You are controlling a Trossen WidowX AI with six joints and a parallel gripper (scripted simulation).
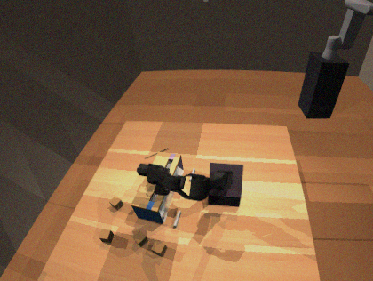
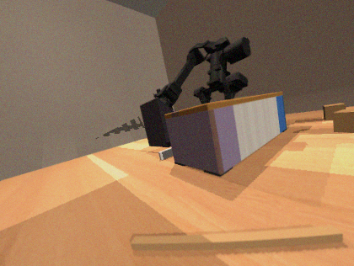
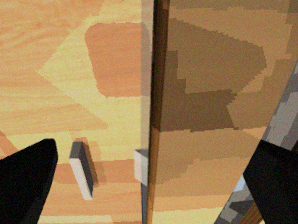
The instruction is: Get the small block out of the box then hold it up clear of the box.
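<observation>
The box [image 1: 149, 214] [image 2: 258, 119] stands on the table, with a blue end and a purple end. Its wooden edge [image 3: 160, 75] runs down the middle of the wrist view. My gripper [image 2: 217, 99] [image 3: 147, 147] is open and empty, pointing down at the box; its fingertips pass behind the box's top edge in the exterior view. In the wrist view the fingers stand on either side of the wooden edge. A small pale blue patch shows beside the right finger; I cannot tell whether it is the block. The arm hides much of the box in the top view.
A pale bar [image 1: 177, 219] [image 3: 82, 171] lies on the table beside the box, and another pale piece [image 3: 141, 167] is close to its edge. Several small brown blocks lie beyond the blue end. A thin strip [image 2: 236, 239] lies off the purple end. The arm's dark base [image 1: 235, 191] is near.
</observation>
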